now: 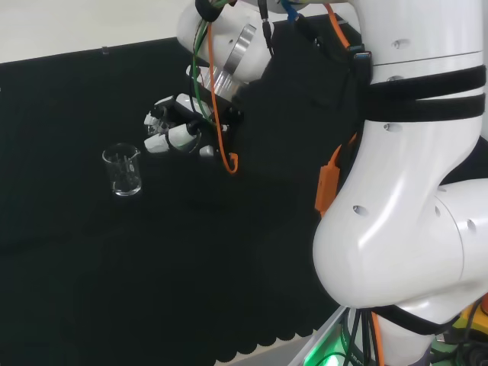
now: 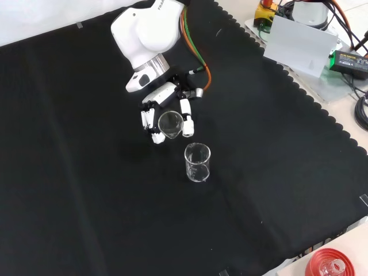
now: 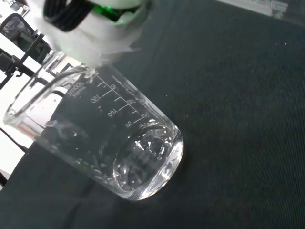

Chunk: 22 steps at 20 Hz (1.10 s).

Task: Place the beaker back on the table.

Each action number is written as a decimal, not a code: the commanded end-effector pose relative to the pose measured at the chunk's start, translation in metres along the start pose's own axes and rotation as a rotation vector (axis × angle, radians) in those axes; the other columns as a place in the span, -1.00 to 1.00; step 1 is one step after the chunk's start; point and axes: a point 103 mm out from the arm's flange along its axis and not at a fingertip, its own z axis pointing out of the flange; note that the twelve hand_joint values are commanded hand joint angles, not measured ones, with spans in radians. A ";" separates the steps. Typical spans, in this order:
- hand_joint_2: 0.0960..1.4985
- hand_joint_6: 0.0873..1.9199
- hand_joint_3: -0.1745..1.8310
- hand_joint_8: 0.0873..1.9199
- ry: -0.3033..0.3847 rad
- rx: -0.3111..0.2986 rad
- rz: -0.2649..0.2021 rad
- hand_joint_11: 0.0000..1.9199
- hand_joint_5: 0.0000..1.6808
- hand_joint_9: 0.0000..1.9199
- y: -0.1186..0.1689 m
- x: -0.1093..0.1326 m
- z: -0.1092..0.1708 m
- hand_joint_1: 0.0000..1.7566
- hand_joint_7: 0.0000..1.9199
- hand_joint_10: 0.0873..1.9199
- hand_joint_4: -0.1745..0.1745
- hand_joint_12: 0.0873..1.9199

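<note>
Head: hand (image 1: 179, 131) above black cloth (image 1: 191, 267); empty beaker (image 1: 123, 170) upright at its 8 o'clock | Front: fingers (image 2: 187, 118) curled round held beaker (image 2: 170, 125), off the cloth; empty beaker at 5 o'clock, apart | Wrist: held beaker tilted, graduated, empty

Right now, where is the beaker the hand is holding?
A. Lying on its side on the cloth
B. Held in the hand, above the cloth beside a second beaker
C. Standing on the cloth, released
B: in the front view the hand has its fingers curled round a beaker, while a second beaker stands upright on the black cloth nearby.
</note>
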 end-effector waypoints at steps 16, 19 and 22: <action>0.32 -0.23 -0.76 -1.00 -0.059 0.033 0.011 0.03 0.34 0.40 0.009 0.004 0.005 0.22 0.50 -0.98 0.90 -0.04; 0.31 -0.21 -0.75 -1.00 -0.059 0.047 0.019 0.02 0.33 0.40 0.009 0.003 0.006 0.22 0.49 -0.99 0.84 -0.03; 0.31 -0.21 -0.75 -1.00 -0.059 0.056 0.022 0.01 0.33 0.40 0.008 0.001 0.009 0.23 0.49 -0.99 0.82 -0.03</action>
